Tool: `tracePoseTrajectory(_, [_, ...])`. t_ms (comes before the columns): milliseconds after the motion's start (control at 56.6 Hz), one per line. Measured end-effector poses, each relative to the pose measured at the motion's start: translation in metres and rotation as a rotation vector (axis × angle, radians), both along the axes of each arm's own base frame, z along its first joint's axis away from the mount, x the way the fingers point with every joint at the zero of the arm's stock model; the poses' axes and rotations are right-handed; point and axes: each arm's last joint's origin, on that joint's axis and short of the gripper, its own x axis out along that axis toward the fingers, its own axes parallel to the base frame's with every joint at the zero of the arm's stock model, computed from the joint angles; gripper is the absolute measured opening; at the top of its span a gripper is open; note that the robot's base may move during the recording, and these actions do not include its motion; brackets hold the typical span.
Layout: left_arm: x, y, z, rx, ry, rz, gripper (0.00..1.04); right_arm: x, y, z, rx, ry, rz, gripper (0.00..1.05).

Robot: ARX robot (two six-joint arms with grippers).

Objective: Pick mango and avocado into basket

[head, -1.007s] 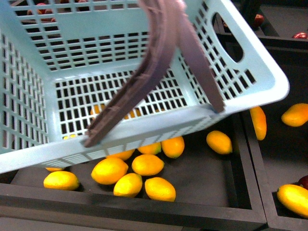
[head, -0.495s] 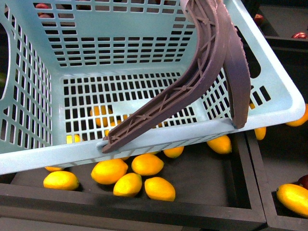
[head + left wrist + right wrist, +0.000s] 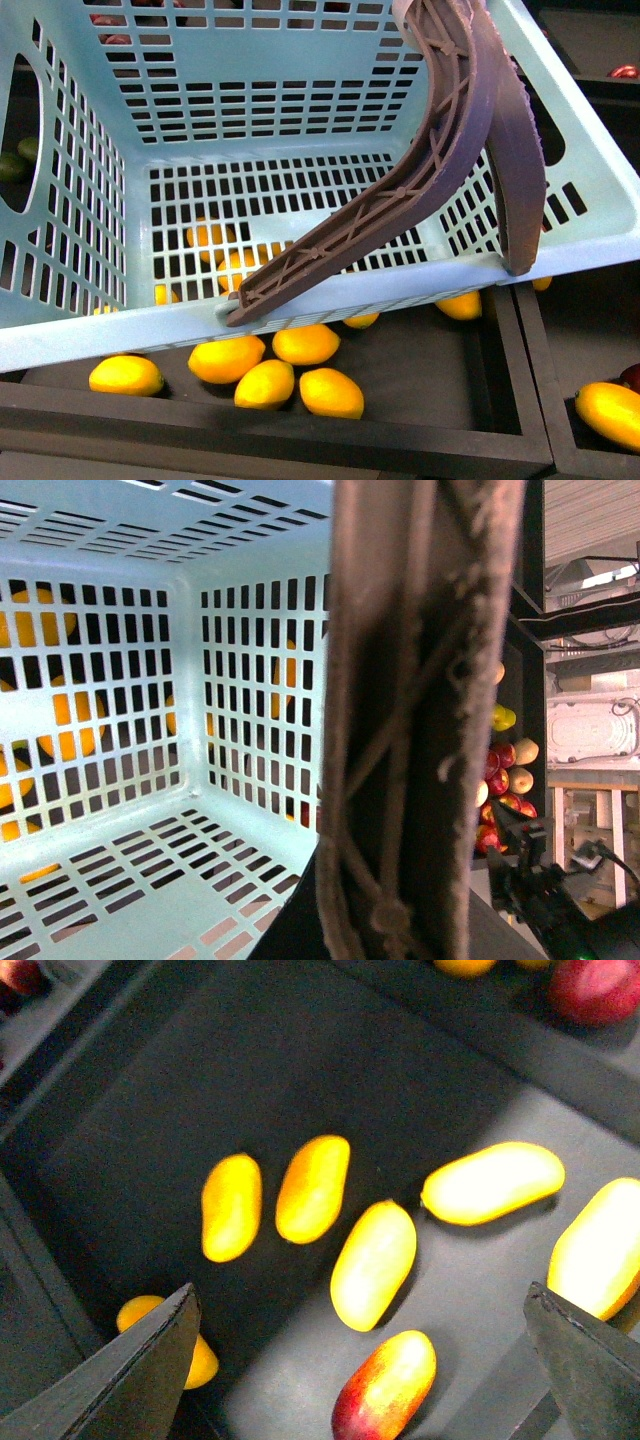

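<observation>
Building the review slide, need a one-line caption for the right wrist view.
Open right gripper over a dark tray of loose yellow mangoes, one red-blushed mango among them.

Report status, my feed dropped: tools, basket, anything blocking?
Right tool open over mangoes. Left tool closed on basket handle, which crosses its camera view. Basket empty, aloft over bin. Nothing seen blocking right tool.

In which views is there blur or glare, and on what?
Front view: sharp, the light turquoise slotted plastic basket evenly lit. Left wrist view: the brown-grey arched handle, close to the lens, looks soft. Right wrist view: glare bleaches several oblong yellow mangoes nearly white.
</observation>
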Motion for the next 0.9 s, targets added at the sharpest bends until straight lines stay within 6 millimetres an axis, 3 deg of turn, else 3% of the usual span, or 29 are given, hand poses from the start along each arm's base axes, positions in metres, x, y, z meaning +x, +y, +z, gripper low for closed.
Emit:
tracePoseTrajectory(124, [0.0,0.0,0.0,0.0,0.0,0.0,0.06,0.029,-0.016,-0.039,0.116,0.075,-0.039,0.97])
tracePoseTrajectory(318, [0.0,0.0,0.0,-0.004,0.002,-0.004,0.06,0.062,-0.026,-0.091,0.243,0.145,-0.027,0.97])
tracePoseTrajectory(565, [0.0,0.0,0.0,-0.003,0.002,-0.005,0.06,0.079,-0.028,-0.15,0.325,0.246,-0.044,0.97])
tracePoseTrajectory(901, [0.0,0.0,0.0,-0.002,0.001,-0.004,0.06,0.087,-0.031,-0.183,0.36,0.311,-0.055,0.97])
